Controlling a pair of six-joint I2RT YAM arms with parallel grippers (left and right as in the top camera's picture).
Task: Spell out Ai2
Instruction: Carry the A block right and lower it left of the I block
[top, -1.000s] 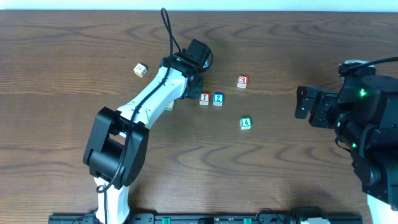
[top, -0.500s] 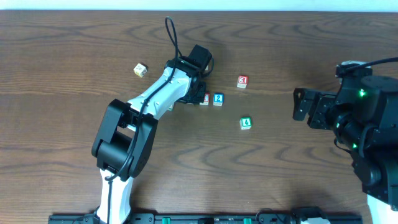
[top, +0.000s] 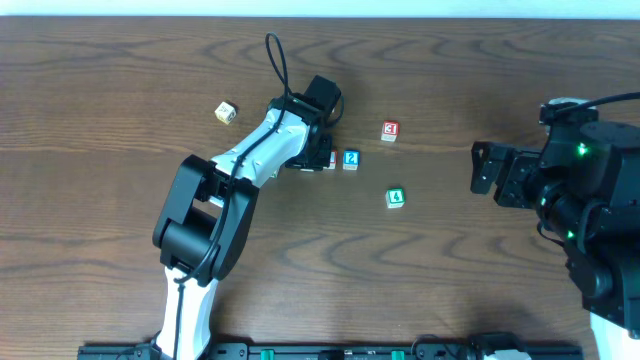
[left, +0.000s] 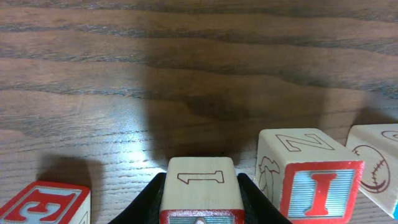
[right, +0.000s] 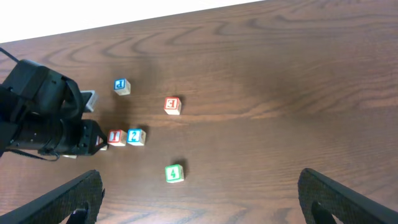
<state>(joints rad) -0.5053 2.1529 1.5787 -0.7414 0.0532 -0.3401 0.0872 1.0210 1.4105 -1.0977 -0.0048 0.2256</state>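
My left gripper (left: 200, 198) is shut on a wooden cube (left: 200, 179). Only the red-framed top of its front face shows, and its upper side bears an outlined "1"; it looks like the A cube. It sits just left of the red I cube (left: 320, 186), a small gap apart. The 2 cube (left: 378, 155) stands to the right of the I. In the overhead view the left gripper (top: 314, 156) hides the held cube and covers part of the I cube (top: 330, 161); the blue 2 cube (top: 351, 159) adjoins it. My right gripper (right: 214, 202) is open and empty, far right (top: 492, 170).
The red 3 cube (top: 390, 131) lies up and right of the row, and a green 4 cube (top: 396, 198) lies below right. A pale cube (top: 226, 112) sits far left. A blue-faced cube (right: 122, 86) lies behind the left arm. Another red-framed cube (left: 43, 202) is left of the held cube.
The left gripper has moved right with its cube, up against the I cube, which is now partly covered in the overhead view. The right arm has barely moved.
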